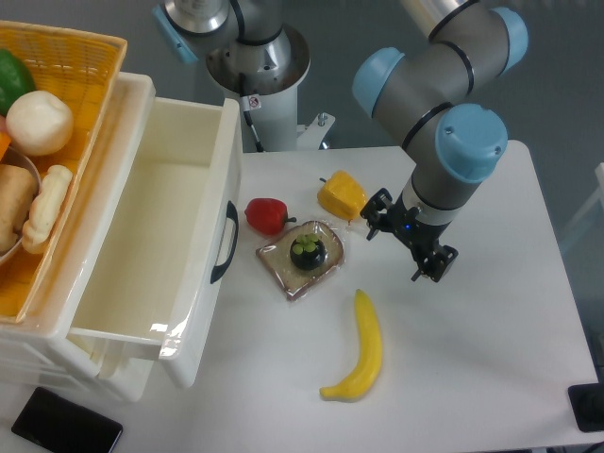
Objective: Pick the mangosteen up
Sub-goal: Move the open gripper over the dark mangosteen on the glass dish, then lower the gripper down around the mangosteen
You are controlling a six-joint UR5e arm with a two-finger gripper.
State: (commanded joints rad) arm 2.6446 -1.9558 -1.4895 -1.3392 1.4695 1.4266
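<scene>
The mangosteen [308, 251] is a small dark round fruit with a green leafy cap. It sits upright on the middle of a bread slice [300, 259] near the table's centre. My gripper [406, 238] hangs from the blue-and-grey arm to the right of the mangosteen, about one bread-width away and not touching it. Its two black fingers [432, 263] stick out on either side of the wrist, spread apart, with nothing between them. The wrist hides much of the gripper from above.
A red pepper-like fruit [266, 215] lies left of the bread and a yellow wedge [341, 195] behind it. A banana [362, 349] lies in front. An open white drawer [160, 236] and a basket of food [57, 142] stand at the left.
</scene>
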